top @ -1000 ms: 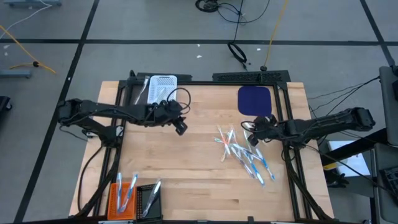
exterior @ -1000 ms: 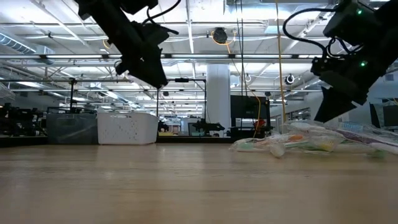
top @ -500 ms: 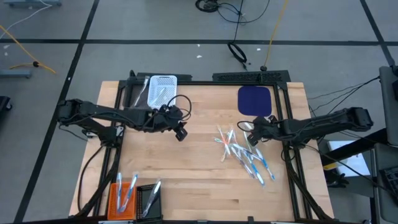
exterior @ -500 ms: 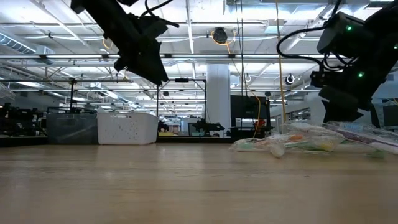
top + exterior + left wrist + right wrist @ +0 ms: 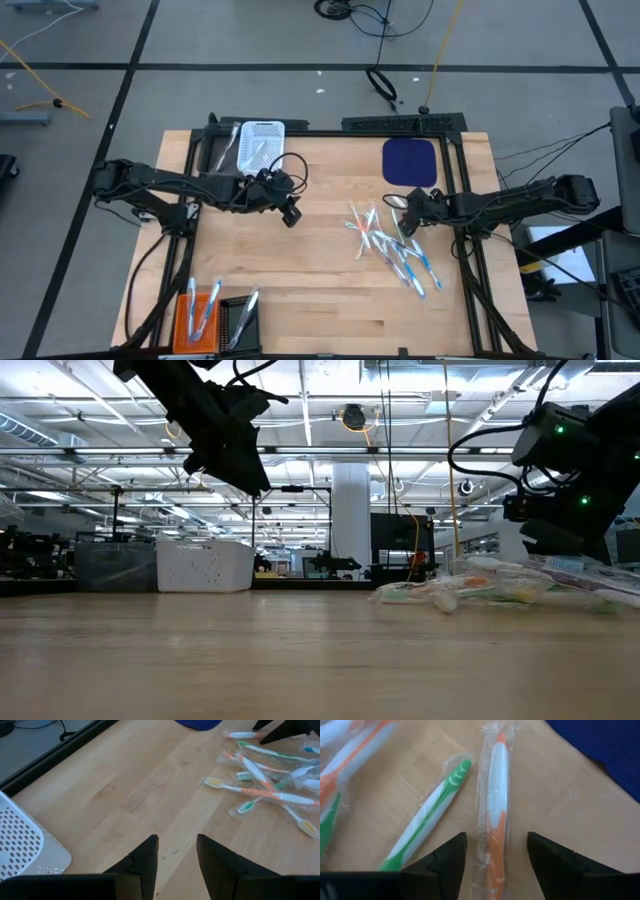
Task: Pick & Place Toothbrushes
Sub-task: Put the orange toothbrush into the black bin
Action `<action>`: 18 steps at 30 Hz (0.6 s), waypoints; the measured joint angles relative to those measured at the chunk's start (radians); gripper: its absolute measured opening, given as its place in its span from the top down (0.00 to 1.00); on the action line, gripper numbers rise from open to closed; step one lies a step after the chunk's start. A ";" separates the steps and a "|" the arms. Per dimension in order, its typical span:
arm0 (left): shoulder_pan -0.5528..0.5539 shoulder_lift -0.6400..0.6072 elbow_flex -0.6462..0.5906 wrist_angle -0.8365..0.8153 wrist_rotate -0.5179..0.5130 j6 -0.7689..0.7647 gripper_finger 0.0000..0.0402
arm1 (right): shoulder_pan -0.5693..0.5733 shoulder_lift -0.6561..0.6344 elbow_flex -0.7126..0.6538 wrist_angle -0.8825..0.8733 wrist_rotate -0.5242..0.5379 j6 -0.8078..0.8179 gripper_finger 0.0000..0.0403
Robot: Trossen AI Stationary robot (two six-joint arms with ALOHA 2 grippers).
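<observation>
Right claw (image 5: 495,857) sits spread wide over an orange-white wrapped toothbrush (image 5: 496,795) on the bench (image 5: 320,280), left claw (image 5: 177,860) hangs apart, seemingly empty.

Bright, even overhead light; soft shadows.

I can find no writing to read from here. The clear wrappers on the toothbrushes (image 5: 492,805) carry no print or brand that I can make out, the white basket (image 5: 20,845) shows only rows of holes, and the blue mat (image 5: 410,161) is plain. Far off in the room, no sign or number is legible to me.
</observation>
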 joint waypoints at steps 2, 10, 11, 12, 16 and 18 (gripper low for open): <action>0.000 0.000 0.000 0.000 0.000 0.000 0.66 | -0.008 0.000 -0.001 0.000 0.001 -0.002 0.51; 0.000 0.000 0.000 0.000 0.000 -0.002 0.66 | -0.052 0.000 -0.002 -0.001 -0.022 -0.011 0.75; 0.000 0.000 0.000 0.000 0.000 -0.002 0.66 | -0.057 0.000 -0.002 -0.001 -0.023 -0.018 0.80; 0.000 0.000 0.000 0.000 0.000 -0.003 0.66 | -0.062 -0.001 -0.002 0.000 -0.024 -0.027 0.85; -0.001 0.000 0.000 0.000 0.000 -0.003 0.66 | -0.088 -0.024 -0.002 0.000 -0.036 -0.040 0.96; -0.001 0.000 0.000 0.000 0.000 -0.007 0.66 | -0.098 -0.043 0.001 -0.002 -0.036 -0.044 0.96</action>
